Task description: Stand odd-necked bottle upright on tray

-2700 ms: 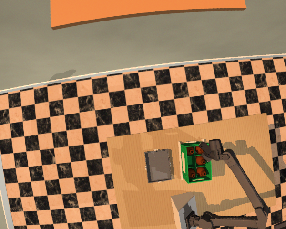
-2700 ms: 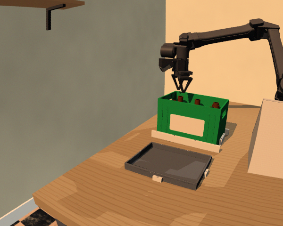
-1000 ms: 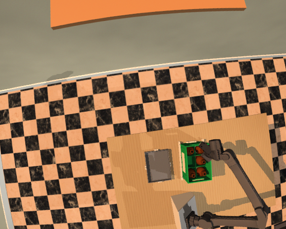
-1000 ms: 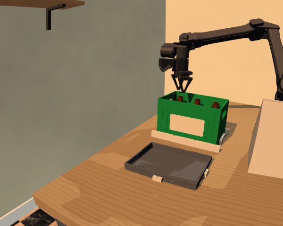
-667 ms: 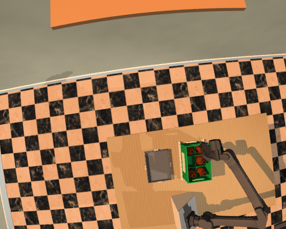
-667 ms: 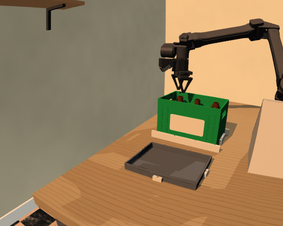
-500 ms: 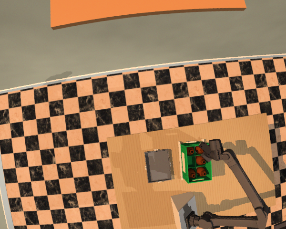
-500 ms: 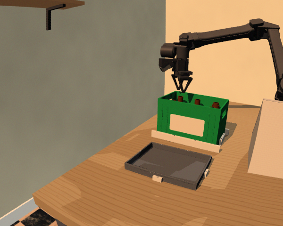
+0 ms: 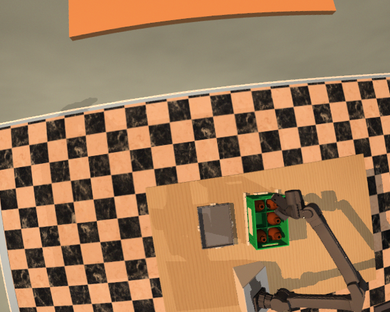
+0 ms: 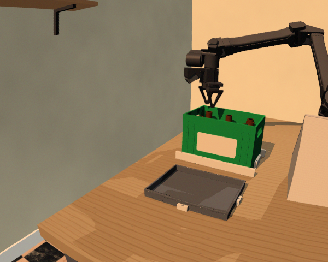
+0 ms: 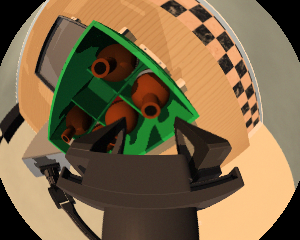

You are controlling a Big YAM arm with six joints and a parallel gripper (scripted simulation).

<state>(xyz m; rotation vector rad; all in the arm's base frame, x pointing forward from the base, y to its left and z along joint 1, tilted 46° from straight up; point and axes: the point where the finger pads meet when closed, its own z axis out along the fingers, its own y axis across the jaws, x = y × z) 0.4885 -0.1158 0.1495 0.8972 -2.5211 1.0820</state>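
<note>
A green crate (image 9: 266,221) stands on the wooden table, also in the exterior view (image 10: 222,138) and the wrist view (image 11: 117,100). It holds several red-brown bottles, all upright; three necks (image 10: 228,117) show over its rim. A shallow dark grey tray (image 9: 216,225) (image 10: 196,191) lies beside the crate, empty. My gripper (image 10: 211,105) hangs pointing down just above the crate's rim, over the corner bottle (image 9: 272,203) at the far end of the crate. Its fingers stand apart with nothing between them.
A pale wooden strip (image 10: 215,164) lies along the crate's side facing the tray. A large beige box (image 10: 314,162) stands at the table's right, next to the arm's base. Small pale stops (image 10: 182,207) sit against the tray's edges.
</note>
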